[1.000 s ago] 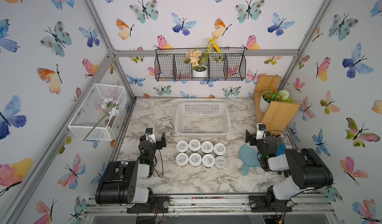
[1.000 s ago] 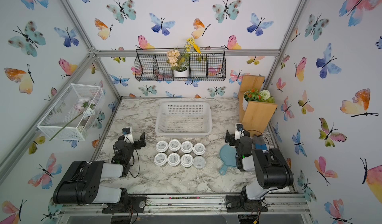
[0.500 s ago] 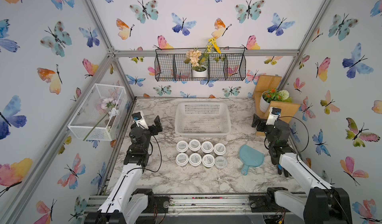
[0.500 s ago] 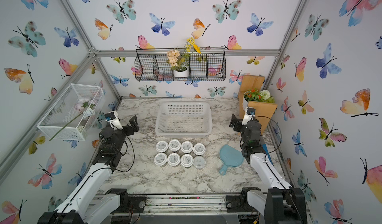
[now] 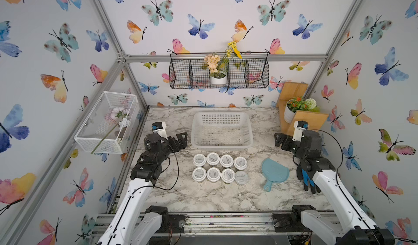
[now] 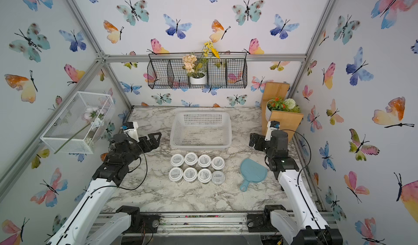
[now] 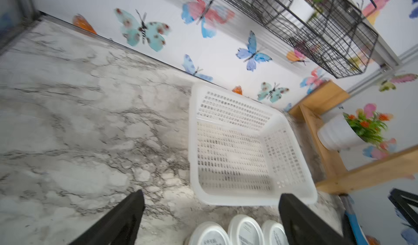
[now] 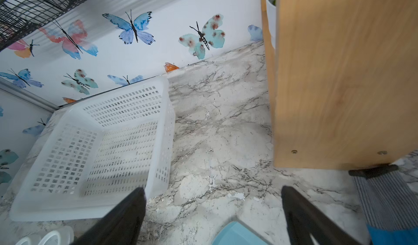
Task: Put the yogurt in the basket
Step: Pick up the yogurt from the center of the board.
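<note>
Eight yogurt jars (image 5: 213, 174) stand beside one basket (image 5: 221, 147).

We've got bare marble tabletop (image 5: 181, 194) left of the yogurt jars (image 5: 226, 161) and in front; the basket (image 5: 221, 146) stands just behind, while the blue paddle (image 5: 274, 172) and wooden shelf (image 5: 309, 119) crowd our right.

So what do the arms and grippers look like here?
Matching pair: left arm and right arm have white tubular links, black joint housings. Black left gripper and right gripper, tapered parallel fingers. White camera block with a blue tip on each wrist; thin black cable loops along each arm.
</note>
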Tool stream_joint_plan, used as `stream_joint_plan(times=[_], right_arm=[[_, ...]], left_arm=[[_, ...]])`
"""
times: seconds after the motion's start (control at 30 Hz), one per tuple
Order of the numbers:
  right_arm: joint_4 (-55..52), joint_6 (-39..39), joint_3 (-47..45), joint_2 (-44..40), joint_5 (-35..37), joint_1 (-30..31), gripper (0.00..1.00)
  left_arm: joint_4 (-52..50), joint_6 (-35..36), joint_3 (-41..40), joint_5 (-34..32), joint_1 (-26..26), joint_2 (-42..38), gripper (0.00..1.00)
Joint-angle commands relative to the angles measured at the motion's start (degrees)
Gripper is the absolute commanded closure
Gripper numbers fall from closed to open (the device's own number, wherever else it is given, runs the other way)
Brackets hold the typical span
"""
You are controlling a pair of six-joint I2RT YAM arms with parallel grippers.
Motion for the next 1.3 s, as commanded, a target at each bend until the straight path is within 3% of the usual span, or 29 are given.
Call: stream_joint_plan(times=[0.0,0.07,0.2,0.43,0.7,1.27], right_arm=[[-5.54,-0.8,0.23,0.49,-5.23,-0.03,0.16],[-3.69,-0.67,-2.01,0.59,-7.37,0.05,0.22],[-5.77,-1.49,-2.4,1.6,-10.66,0.06,0.23],[-5.04,-1.62,-4.83,-0.96,-11.39,0.06,0.29],[-4.16,-1.8,-5.78,-0.74,-13.12,0.14,0.32],[-2.71,-1.92,-7.1,-0.37,-14.97,0.28,0.33]], left_arm=[[-13.55,3.86,6.55,-9.91,-9.52,3.5,0.01],[-17.98,3.11,8.2,-15.13,-15.02,6.01,0.01],[-23.23,0.53,8.09,-22.46,-23.66,10.41,0.01],[-22.36,-3.03,3.02,-20.11,-23.92,14.57,0.05],[-22.58,-2.73,5.17,-19.05,-23.92,19.49,0.12],[-21.88,-1.68,9.35,-22.29,-23.96,23.61,0.12]])
